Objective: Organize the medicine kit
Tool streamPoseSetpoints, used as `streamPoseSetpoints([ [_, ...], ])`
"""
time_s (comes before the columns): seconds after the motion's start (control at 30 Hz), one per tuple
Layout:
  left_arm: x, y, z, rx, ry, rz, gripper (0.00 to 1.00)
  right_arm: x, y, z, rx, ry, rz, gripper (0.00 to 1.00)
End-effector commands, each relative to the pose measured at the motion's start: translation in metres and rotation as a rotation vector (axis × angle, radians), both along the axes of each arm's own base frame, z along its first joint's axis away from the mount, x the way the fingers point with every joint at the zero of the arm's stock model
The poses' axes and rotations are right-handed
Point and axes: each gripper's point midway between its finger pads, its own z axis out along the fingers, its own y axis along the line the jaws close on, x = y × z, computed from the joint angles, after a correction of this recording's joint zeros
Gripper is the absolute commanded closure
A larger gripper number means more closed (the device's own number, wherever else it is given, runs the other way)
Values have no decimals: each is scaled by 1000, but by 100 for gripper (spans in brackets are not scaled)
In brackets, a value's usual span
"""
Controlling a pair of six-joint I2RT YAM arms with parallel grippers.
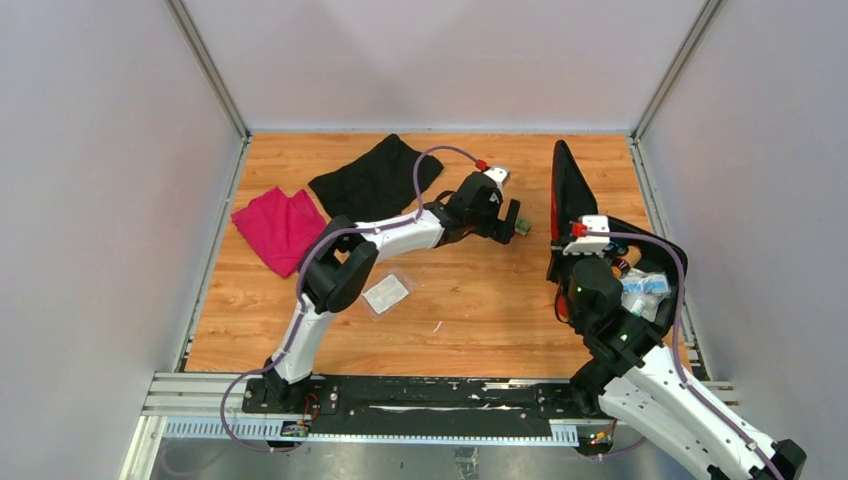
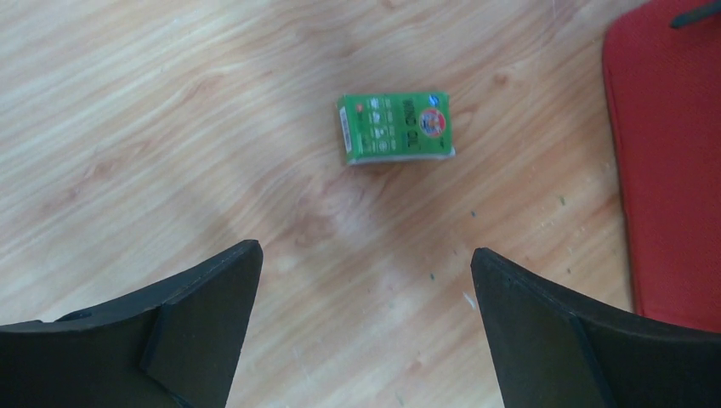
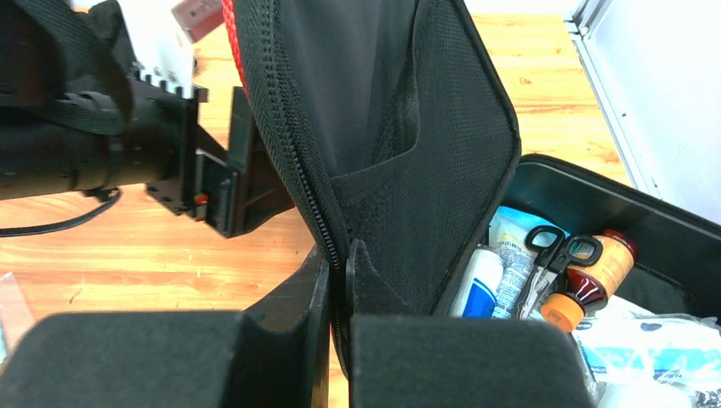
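The medicine kit, a red case with black lining, stands open at the right; its lid point(image 1: 568, 190) is upright and its base point(image 1: 668, 252) lies flat. My right gripper point(image 1: 572, 262) is shut on the lid's zipper edge point(image 3: 338, 255). The base holds scissors point(image 3: 551, 252), a brown bottle with an orange cap point(image 3: 595, 274), a white and blue tube point(image 3: 480, 285) and packets point(image 3: 646, 348). A small green box point(image 2: 394, 127) lies on the wood just left of the case point(image 2: 672, 153). My left gripper point(image 2: 366, 255) is open and empty, hovering just short of the box point(image 1: 523, 227).
A black cloth point(image 1: 375, 178) and a magenta cloth point(image 1: 278, 226) lie at the back left. A clear flat packet point(image 1: 386, 293) lies beside the left arm's elbow. Grey walls close in the table on three sides.
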Motion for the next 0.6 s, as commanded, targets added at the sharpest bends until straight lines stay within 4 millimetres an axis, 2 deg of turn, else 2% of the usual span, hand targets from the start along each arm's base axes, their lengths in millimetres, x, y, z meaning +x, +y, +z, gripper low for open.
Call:
streamPoseSetpoints([
  [0.0, 26, -25, 4, -43, -92, 6, 0, -8, -7, -5, 102, 8, -34, 100],
  [0.23, 40, -55, -6, -22, -161, -4, 0, -16, -15, -4, 140, -16, -55, 100],
  [0.33, 45, -59, -11, -15, -161, 7, 0, -16, -15, -4, 144, -16, -56, 100],
  [0.4, 45, -58, -24, 34, -132, 13, 0, -16, -15, -4, 145, -15, -56, 100],
  [0.43, 48, -60, -23, 45, -133, 18, 0, -15, -15, -4, 145, -15, -57, 100],
  [0.57, 45, -64, -44, 115, -93, 15, 0, -15, -16, -8, 148, -12, -65, 100],
])
